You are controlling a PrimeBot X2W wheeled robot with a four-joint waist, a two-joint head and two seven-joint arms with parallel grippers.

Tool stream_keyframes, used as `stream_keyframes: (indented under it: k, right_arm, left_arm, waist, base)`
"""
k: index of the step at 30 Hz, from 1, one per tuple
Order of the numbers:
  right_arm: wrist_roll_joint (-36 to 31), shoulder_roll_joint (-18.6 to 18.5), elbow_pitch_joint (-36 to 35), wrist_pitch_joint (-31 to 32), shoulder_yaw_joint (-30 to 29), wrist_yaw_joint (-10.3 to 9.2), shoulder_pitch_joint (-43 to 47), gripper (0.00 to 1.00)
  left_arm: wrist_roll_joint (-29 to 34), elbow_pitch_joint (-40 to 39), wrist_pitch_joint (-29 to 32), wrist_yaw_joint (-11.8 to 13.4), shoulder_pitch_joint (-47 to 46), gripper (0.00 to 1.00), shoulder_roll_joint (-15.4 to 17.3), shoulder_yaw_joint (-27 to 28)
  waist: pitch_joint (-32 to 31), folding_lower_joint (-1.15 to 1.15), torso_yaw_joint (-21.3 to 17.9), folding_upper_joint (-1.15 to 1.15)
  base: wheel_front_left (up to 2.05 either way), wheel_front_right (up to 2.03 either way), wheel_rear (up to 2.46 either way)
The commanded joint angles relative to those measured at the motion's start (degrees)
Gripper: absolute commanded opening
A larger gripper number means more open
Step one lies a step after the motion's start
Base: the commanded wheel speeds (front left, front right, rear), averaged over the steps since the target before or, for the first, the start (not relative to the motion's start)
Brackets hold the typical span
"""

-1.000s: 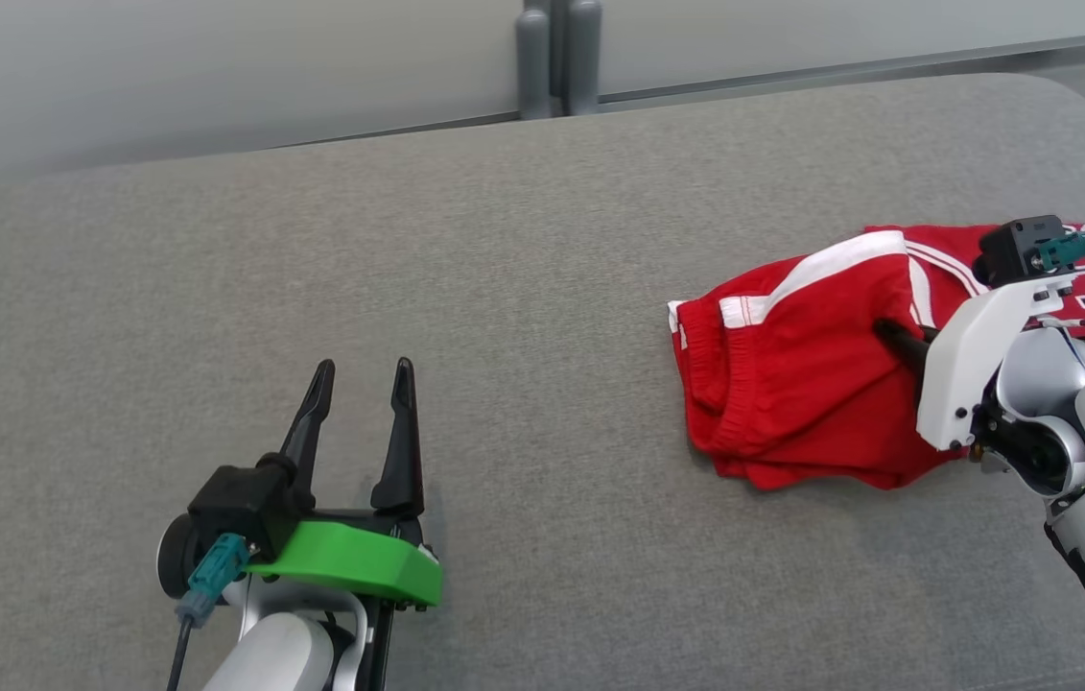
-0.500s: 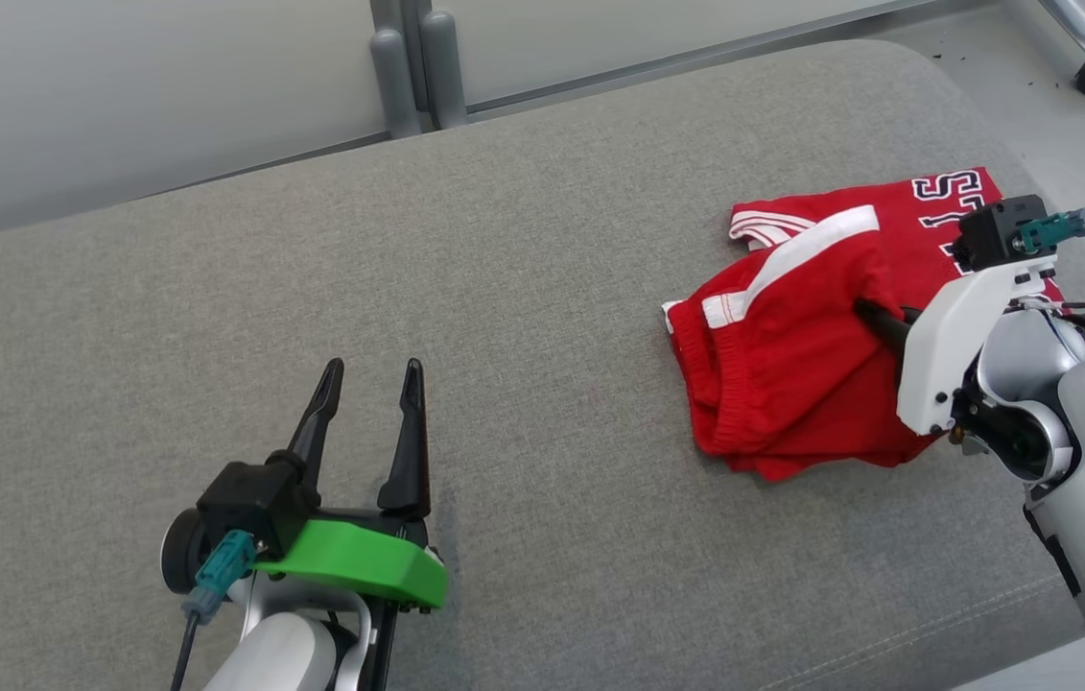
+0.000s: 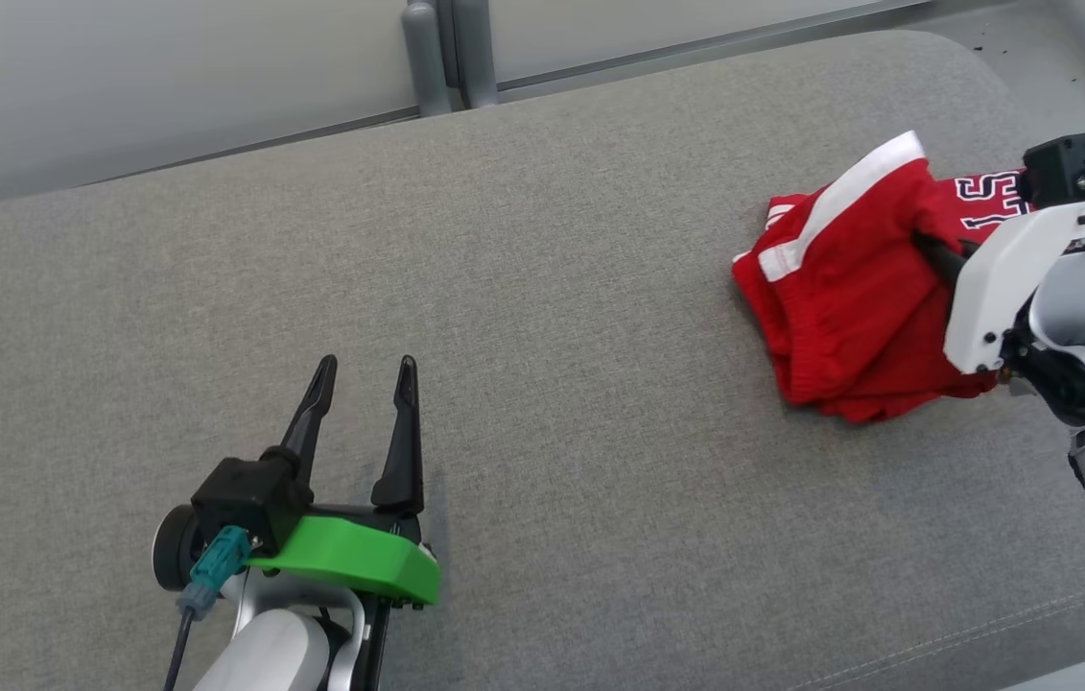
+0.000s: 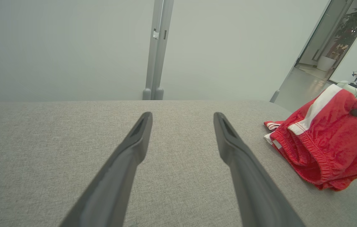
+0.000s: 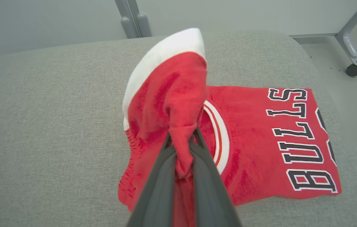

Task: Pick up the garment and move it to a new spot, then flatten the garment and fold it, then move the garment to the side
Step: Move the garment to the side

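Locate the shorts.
Head view, far right of the grey cushion: the shorts hang bunched in the shut right gripper, partly over the Bulls jersey.

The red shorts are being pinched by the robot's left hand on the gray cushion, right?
Not quite. The red shorts are pinched by the robot's right hand, not the left. The right wrist view shows it shut on a bunch of the cloth. The left hand is open and holds nothing. The rest is right: it happens on the gray cushion.
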Motion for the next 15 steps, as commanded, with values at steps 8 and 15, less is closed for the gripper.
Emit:
stream_keyframes:
  k: [8,15]
  right_arm:
    - [-2.11,-4.62,-0.07,0.98,-3.48,0.00,-1.64,0.00]
    - [-6.92,-6.50,4.24,-2.33,-4.83,0.00,-2.52,0.00]
  left_arm:
    - [0.47,-0.87,0.28,0.39,-1.27,1.00,1.14,0.34]
    - [1.06,-1.84,0.90,0.58,-2.42,1.00,1.83,0.16]
  waist:
    - [1.67,0.00,1.56,0.61]
    - [4.24,0.00,2.74,0.61]
  base:
    - [0.00,0.00,0.00]
    - [0.00,0.00,0.00]
